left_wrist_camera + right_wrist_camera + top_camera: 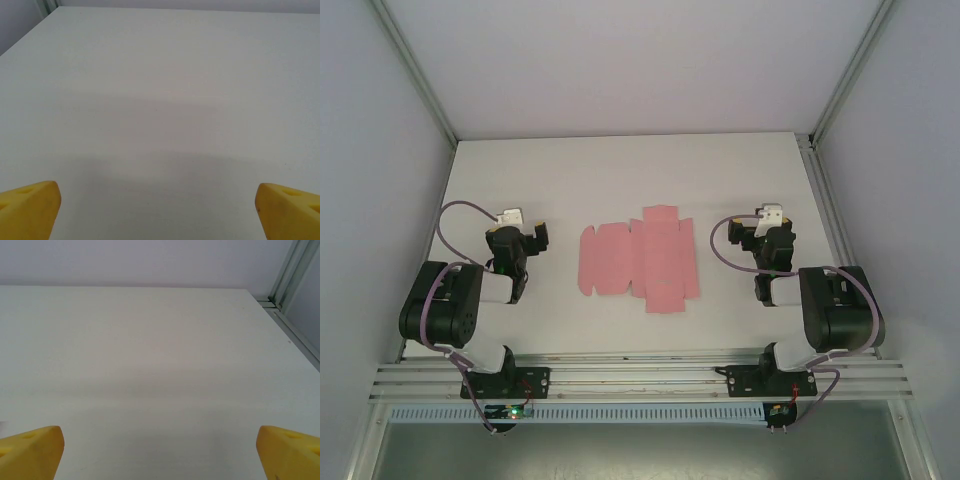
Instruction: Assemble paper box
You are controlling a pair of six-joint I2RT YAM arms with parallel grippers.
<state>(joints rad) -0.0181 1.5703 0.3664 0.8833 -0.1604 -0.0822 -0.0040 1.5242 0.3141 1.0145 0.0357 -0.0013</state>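
The paper box [640, 260] is a flat pink die-cut sheet, cross-shaped with flaps and creases, lying in the middle of the white table between the two arms. My left gripper [517, 237] rests well to the left of the sheet, apart from it. My right gripper [768, 236] rests to its right, also apart. In the left wrist view the left gripper [159, 210] is open, its yellow fingertips [30, 207] far apart over bare table. In the right wrist view the right gripper [160, 450] is open as well, nothing between its yellow fingertips [32, 450].
The white table [620, 170] stretches back to grey walls. An aluminium frame post [287, 277] and rail run along the table's right edge. A slotted rail [640, 378] carrying both arm bases lines the near edge.
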